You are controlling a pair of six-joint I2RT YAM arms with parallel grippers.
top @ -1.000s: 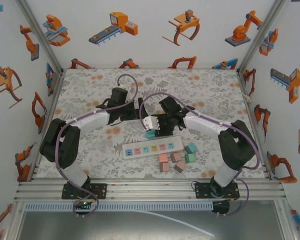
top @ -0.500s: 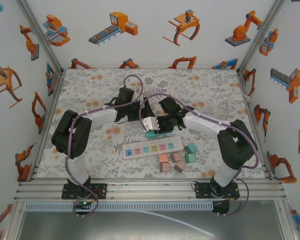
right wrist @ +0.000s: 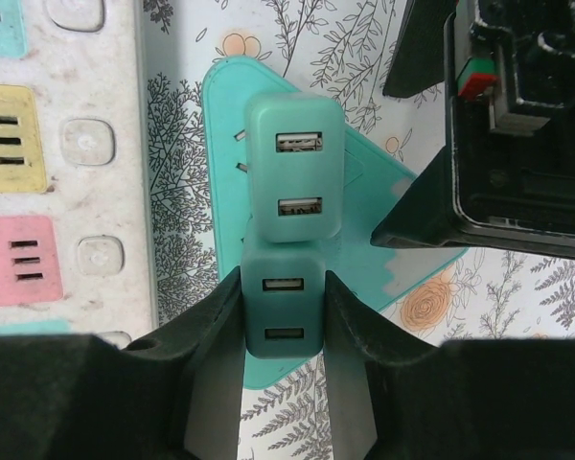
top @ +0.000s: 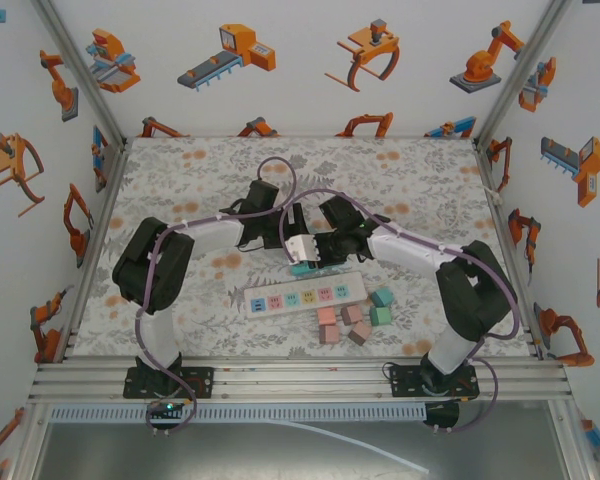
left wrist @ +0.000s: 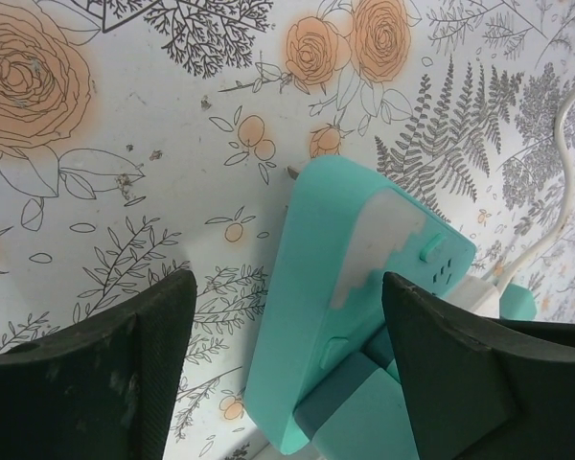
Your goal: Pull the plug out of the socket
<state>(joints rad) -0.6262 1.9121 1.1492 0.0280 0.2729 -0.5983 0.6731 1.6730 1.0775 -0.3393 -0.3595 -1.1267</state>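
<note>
Currently: right hand (right wrist: 283,292) clenched on lower teal USB plug (right wrist: 284,321) seated in teal plastic socket block (right wrist: 364,187); left hand (left wrist: 287,283) released, straddling block.

Both arms are reaching in toward mid-table, wrists nearly meeting. Left gripper (left wrist: 287,287) is pointing down, fingers standing apart. Right gripper (right wrist: 283,280) is pinching its fingers tight on the plug (right wrist: 284,321).
</note>
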